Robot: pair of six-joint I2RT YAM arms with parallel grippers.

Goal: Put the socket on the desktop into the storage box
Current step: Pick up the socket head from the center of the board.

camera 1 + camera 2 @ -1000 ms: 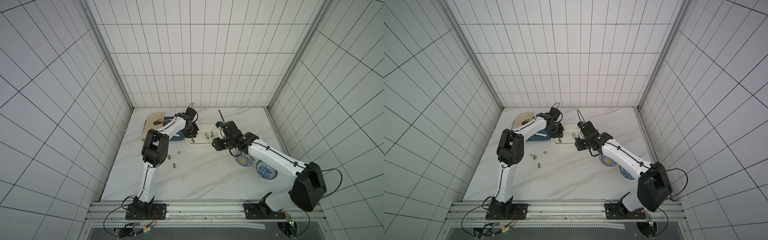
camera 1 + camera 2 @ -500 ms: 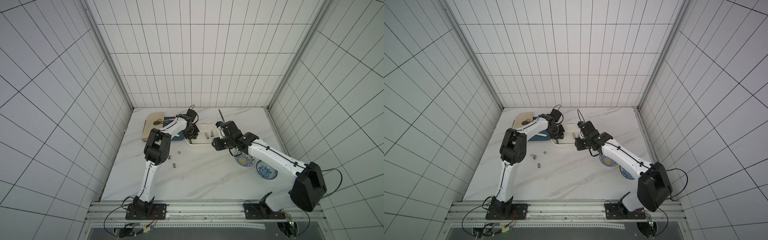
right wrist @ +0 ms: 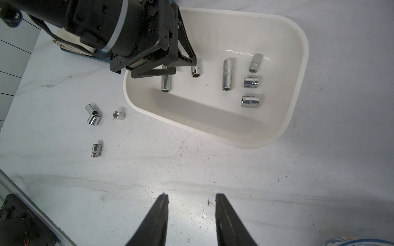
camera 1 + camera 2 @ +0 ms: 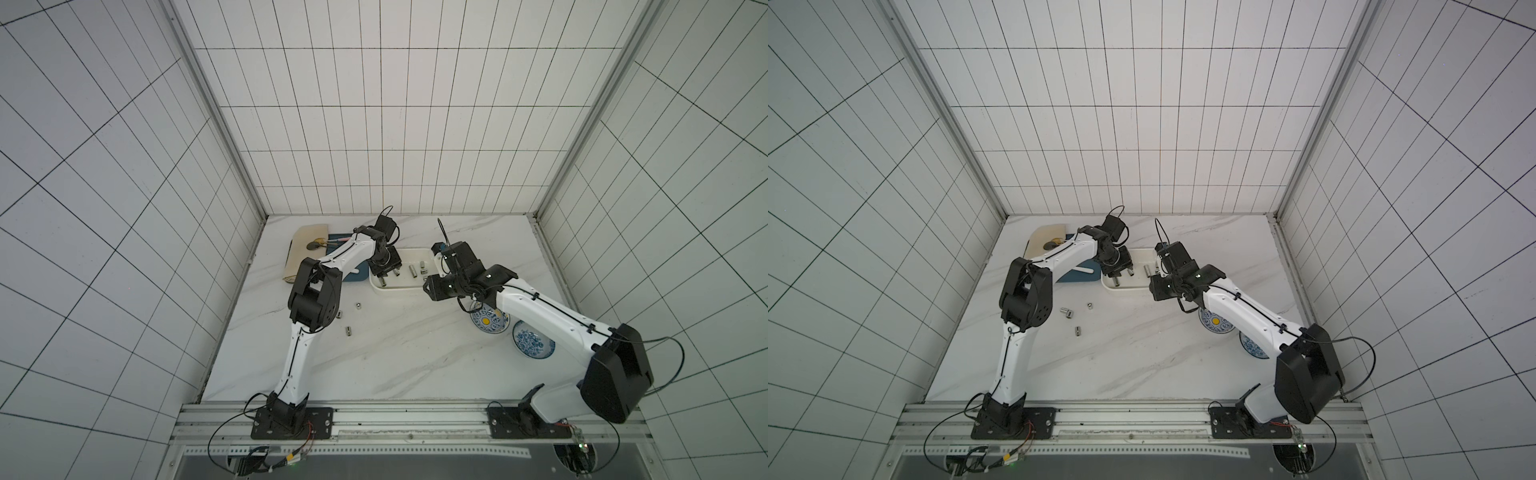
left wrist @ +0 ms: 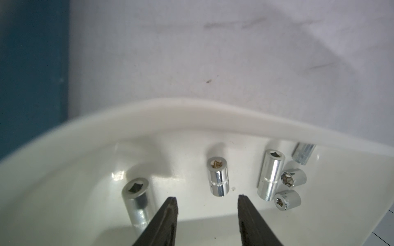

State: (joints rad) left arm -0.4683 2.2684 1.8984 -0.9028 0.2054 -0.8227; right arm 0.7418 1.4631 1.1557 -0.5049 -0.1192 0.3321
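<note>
1. The left gripper point(image 5: 206, 198) point(image 3: 184, 66) has its fingers apart with nothing between them. It hangs low inside the storage box point(image 3: 302, 64), at the end next to the dark-blue tray point(image 5: 32, 64).
2. The storage box is a white tub. It rests on the desktop point(image 3: 191, 166) toward the far wall and lies between the two arms in both top views point(image 4: 399, 292) point(image 4: 1125, 291).
3. Six chrome sockets lie on the box floor.
   - A short socket point(image 5: 217, 179) lies just ahead of the gap in the left gripper and touches neither finger.
   - A long socket point(image 5: 138, 202) lies beside one finger and is partly hidden by it.
   - A second long socket point(image 5: 269, 174) lies toward the other end of the box, with a cluster of three short sockets point(image 3: 251, 82) just beside it.
4. Four loose sockets lie on the desktop outside the box, on the left arm's side.
   - A touching pair point(image 3: 93, 119) lies at an angle to each other.
   - A single socket point(image 3: 118, 115) lies near the pair.
   - An outlying socket point(image 3: 96, 150) lies apart from the rest, nearer the base rail.
5. The right gripper point(image 3: 191, 194) has its fingers apart and is empty. It hovers over bare desktop near the long front wall of the box and touches nothing.
6. A blue-patterned plate point(image 4: 489, 322) sits under the right arm, with a second plate point(image 4: 533, 343) just beside it. A beige cloth point(image 4: 303, 253) lies by the tray at the far left.
</note>
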